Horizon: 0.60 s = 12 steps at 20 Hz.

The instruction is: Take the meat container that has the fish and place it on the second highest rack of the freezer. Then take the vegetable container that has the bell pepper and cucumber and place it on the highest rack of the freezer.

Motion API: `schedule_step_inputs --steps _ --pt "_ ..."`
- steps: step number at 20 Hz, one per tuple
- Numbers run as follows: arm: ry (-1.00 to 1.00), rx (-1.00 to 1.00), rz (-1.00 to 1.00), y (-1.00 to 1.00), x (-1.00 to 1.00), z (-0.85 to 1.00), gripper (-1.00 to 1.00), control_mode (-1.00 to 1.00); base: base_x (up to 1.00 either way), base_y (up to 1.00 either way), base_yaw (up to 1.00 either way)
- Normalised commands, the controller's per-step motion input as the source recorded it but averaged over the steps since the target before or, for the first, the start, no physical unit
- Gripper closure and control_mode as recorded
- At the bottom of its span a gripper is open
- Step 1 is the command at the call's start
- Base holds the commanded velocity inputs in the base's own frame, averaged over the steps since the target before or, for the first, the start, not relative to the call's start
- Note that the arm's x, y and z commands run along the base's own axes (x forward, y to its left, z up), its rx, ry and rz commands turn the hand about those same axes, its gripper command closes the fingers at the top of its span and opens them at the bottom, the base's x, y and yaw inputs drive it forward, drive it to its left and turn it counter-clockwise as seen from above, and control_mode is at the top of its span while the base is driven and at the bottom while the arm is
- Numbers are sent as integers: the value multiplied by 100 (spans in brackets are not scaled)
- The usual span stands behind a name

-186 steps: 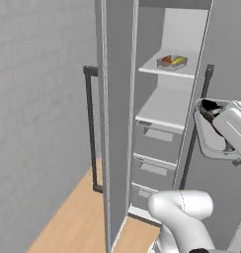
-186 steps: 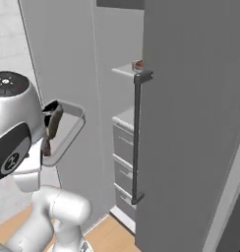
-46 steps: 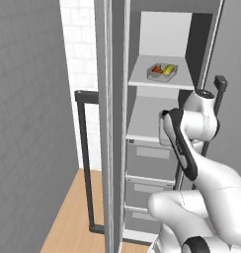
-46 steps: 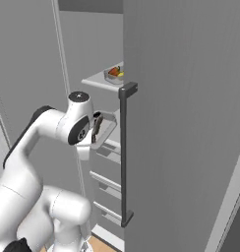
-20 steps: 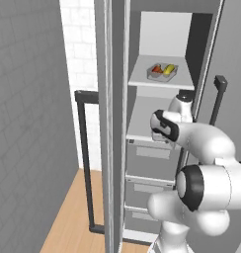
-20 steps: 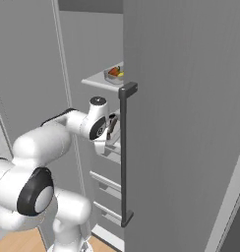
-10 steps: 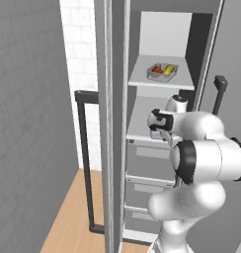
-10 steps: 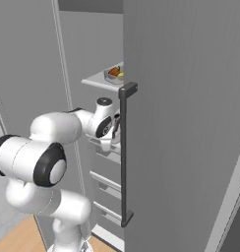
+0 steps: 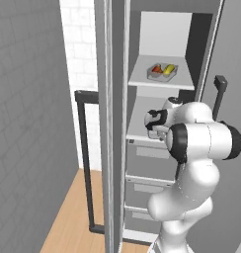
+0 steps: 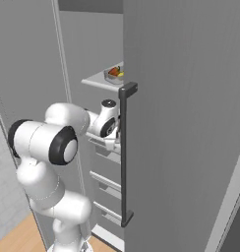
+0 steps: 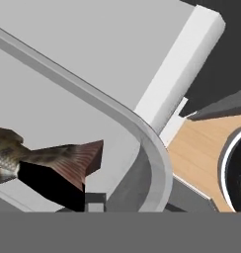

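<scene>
Advanced to rack, fish (image 11: pixel 41 157) container (image 11: pixel 142 143) in fingers (image 11: pixel 95 201).

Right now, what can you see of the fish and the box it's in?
In the hand view, the fish shows its brown, speckled body and a reddish-brown fan tail that points right; its head is cut off at the left edge. It lies inside a pale grey container with a thick rounded rim, seen at one curved corner. The fish casts a dark shadow on the container's floor. To the right of the corner, wooden floor shows.
</scene>
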Motion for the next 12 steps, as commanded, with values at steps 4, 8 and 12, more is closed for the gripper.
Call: schedule_step_inputs --steps 4,8,12 --pt "0 0 0 -2 32 -25 100 -100 0 0 0" --pt "0 0 0 -8 33 -18 100 -100 0 0 0" --pt "-4 0 0 -3 31 -16 -100 -100 0 0 0"
